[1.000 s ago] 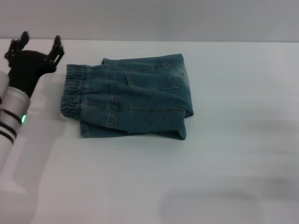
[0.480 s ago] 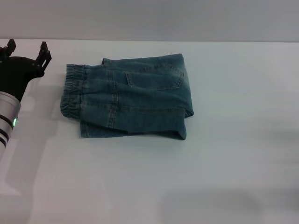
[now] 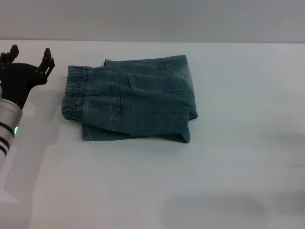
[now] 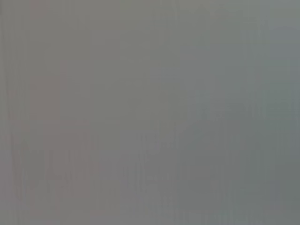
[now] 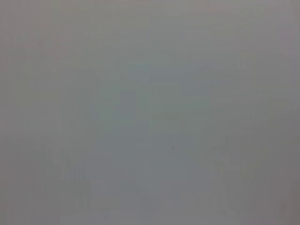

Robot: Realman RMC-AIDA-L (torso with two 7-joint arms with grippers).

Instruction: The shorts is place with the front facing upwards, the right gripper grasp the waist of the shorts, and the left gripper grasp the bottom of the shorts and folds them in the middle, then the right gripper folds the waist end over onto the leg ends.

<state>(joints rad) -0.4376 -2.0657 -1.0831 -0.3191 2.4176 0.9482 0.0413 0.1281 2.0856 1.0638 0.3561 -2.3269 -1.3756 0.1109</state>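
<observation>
The shorts (image 3: 138,98) lie folded into a compact rectangle in the middle of the white table (image 3: 238,143), with a back pocket facing up. The gathered waist of the shorts (image 3: 71,93) is at the left end, and the fold is on the right. A straight edge at the front left corner, likely the leg ends (image 3: 86,132), sticks out from under the waist layer. My left gripper (image 3: 30,52) hovers left of the waistband, apart from it, open and holding nothing. The right gripper is out of view. Both wrist views show only plain grey.
The table's far edge (image 3: 214,42) meets a grey wall behind the shorts. Bare white surface lies in front of and to the right of the shorts.
My left arm has pulled back to the left, away from the waistband, then drifted slightly right again. The shorts have not moved.
</observation>
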